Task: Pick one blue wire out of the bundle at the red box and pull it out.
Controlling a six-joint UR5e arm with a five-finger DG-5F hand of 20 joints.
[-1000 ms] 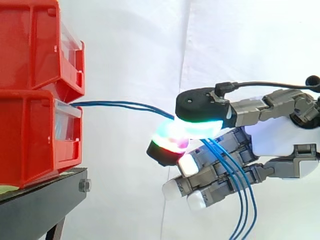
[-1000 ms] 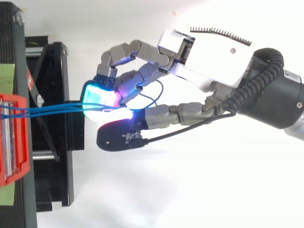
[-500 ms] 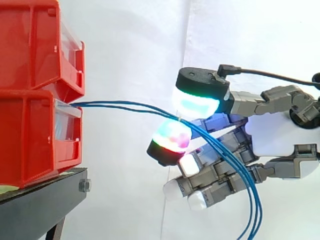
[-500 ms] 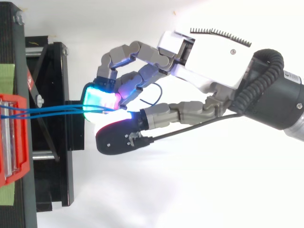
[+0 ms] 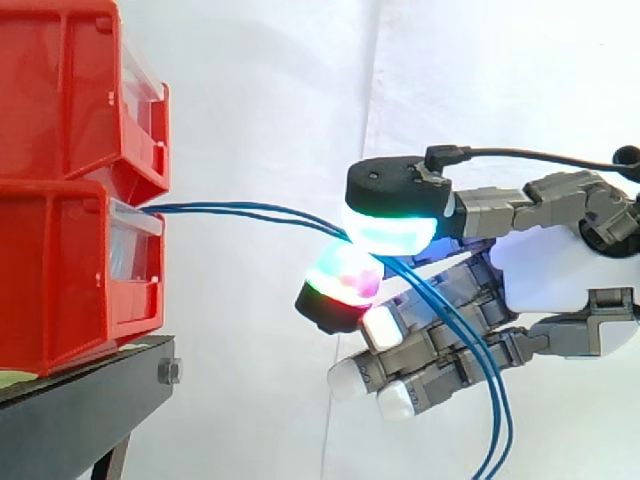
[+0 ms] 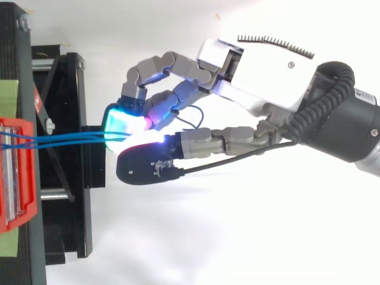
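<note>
Pinching: hand (image 5: pixel 550 275), thumb pad pressed down toward a fingertip pad with the blue wires (image 5: pixel 240 210) caught between; remaining fingers curled beneath.
Blue wires: leave the front of the lower red box (image 5: pixel 60 270), run nearly level to the pads, then hang down past the palm.
Upper red box (image 5: pixel 60 90): stacked directly on the lower.
Black stand (image 5: pixel 80 410): under both boxes.
White curtain (image 5: pixel 270 100): behind.

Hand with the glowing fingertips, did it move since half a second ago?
Yes. The hand lowered its thumb pad onto the thin blue wires.
</note>
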